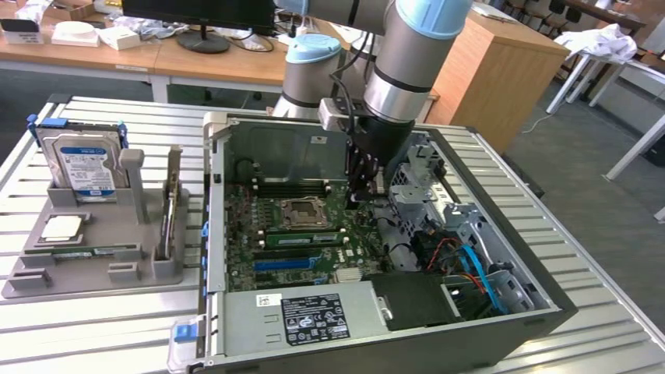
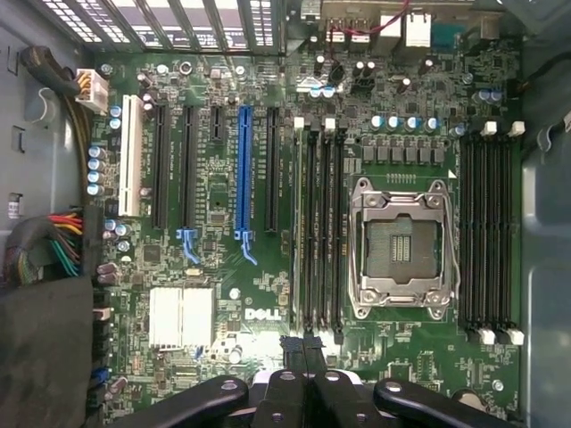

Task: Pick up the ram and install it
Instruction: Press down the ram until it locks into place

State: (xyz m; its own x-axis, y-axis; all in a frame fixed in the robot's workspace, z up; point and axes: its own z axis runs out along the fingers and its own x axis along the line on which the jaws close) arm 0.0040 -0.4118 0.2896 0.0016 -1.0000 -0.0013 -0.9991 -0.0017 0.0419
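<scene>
Exterior view, nearest first: a power supply [image 1: 301, 315] sits at the front of the open computer case [image 1: 540, 312]. Behind it lies the motherboard [image 1: 296, 234] with its CPU socket [image 1: 301, 210]. The hand [image 1: 364, 193], fingers closed tight together, hangs inside the case at the socket's 3 o'clock, hemmed in by a drive cage [image 1: 426, 179] and cables [image 1: 468, 265]. At the case's 9 o'clock, on the desk [image 1: 104, 327], the ram [image 1: 168, 204] stands on edge in a grey tray [image 1: 62, 276], near the hard drive [image 1: 83, 167]. Wrist view: the hand [image 2: 303, 343] hangs by the memory slots [image 2: 321, 223].
</scene>
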